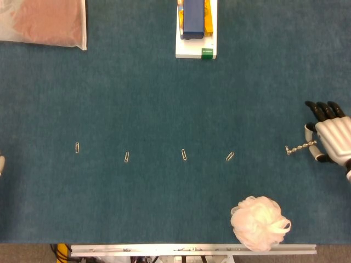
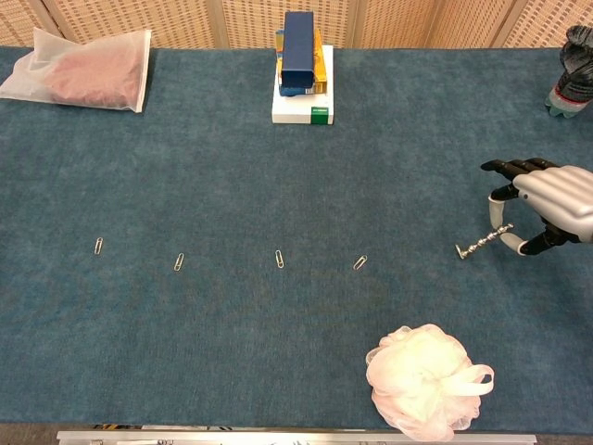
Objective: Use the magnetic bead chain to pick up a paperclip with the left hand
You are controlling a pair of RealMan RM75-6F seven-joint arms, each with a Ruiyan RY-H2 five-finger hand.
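Note:
At the table's right side my right hand [image 1: 333,137] [image 2: 548,198] pinches a short silver magnetic bead chain [image 1: 301,147] [image 2: 485,242]. The chain points left and down toward the cloth. A small paperclip [image 1: 287,151] [image 2: 460,250] sits at the chain's free tip and looks stuck to it. Several more paperclips lie in a row to the left, the nearest one [image 1: 230,156] [image 2: 360,262] well apart from the chain. Of my left hand [image 1: 1,163] only a sliver shows, at the left edge of the head view.
A white bath pouf [image 1: 260,216] [image 2: 424,379] lies near the front edge, below the chain. A stack of boxes [image 1: 196,27] [image 2: 301,65] stands at the back centre. A plastic bag [image 1: 46,22] [image 2: 88,69] lies back left, and a grey object [image 2: 575,69] back right.

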